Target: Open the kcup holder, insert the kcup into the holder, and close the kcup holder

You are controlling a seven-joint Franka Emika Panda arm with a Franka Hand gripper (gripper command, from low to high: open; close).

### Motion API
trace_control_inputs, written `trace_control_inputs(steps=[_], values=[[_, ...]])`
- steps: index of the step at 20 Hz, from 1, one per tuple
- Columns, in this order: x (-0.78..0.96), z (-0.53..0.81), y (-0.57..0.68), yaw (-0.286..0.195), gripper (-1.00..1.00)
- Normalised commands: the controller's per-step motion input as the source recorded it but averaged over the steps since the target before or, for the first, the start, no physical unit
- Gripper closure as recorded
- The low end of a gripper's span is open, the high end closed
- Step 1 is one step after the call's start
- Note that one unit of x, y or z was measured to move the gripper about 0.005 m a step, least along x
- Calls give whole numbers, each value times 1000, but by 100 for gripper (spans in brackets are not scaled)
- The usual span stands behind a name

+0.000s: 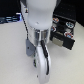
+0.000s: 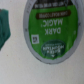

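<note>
Table: a pale surface [image 1: 12, 55] is being seen across the exterior view, and the middle of it is being blocked by the arm.

Arm: the white Panda arm [image 1: 37, 15] is being held steeply downward in the middle of the exterior view, with its wrist and rounded housing being pointed toward the table near the camera.

Kcup holder: the black boxy kcup holder [image 1: 65, 30] is being seen at the exterior view's right, behind the arm. Its tray is judged to be slid out, though the picture is blurred. It is standing apart from the arm.

Gripper: the gripper [image 1: 42, 62] is being hidden largely by its own housing in the exterior view, and no finger is being shown in the wrist view. Whether the jaws are spread or pressed together cannot be told.

Kcup: the kcup [image 2: 52, 30] is being framed large in the wrist view, lid up, white-rimmed with a green centre and printed lettering. It is judged to be lying on the table under the wrist, not in the holder.

Other item: a dark green object [image 2: 4, 27] is being cut off at the edge of the wrist view, beside the pod.

Progress: insertion and closing are judged as not yet done. Opening is judged as done. The pod is judged as being approached for a pick.
</note>
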Motion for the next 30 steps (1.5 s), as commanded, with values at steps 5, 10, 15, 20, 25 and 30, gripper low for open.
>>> trace_control_inputs(steps=[5, 10, 15, 20, 25, 30], values=[[66, 3, 2, -13, -100], [8, 6, 17, 4, 100], [-6, -6, 4, -2, 100], [78, 49, 0, -13, 100], [42, 502, 276, -3, 100], [4, 836, 492, 71, 100]])
